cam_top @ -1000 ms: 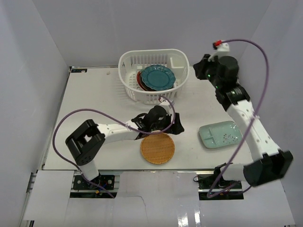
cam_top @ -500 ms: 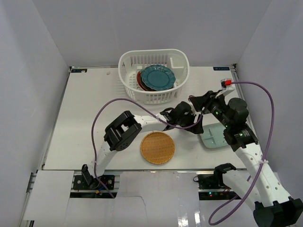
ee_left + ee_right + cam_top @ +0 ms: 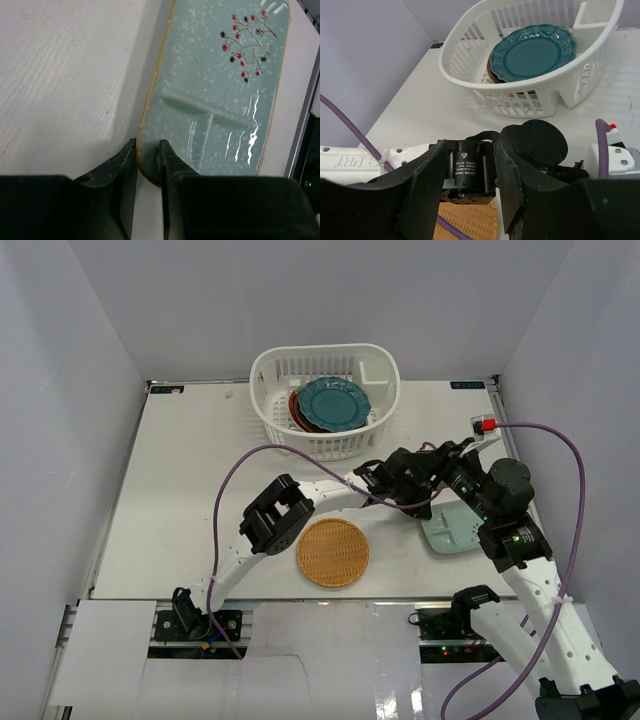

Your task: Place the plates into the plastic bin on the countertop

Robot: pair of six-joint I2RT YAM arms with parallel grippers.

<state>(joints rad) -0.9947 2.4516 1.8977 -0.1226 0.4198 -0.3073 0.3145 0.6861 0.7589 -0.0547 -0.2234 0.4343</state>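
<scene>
Left gripper [image 3: 147,152] pinches the raised rim of the pale mint plate [image 3: 220,95], which lies flat on the countertop [image 3: 180,470], apart from the plastic bin [image 3: 320,445]; we judge the rim its only purchase. Our left arm stretches low across to the right, the right gripper [image 3: 470,150] above it, parted and empty.

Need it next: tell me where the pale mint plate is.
In the top view the mint plate lies on the right of the table, beside the woven plate, its rim inside the left gripper.
</scene>
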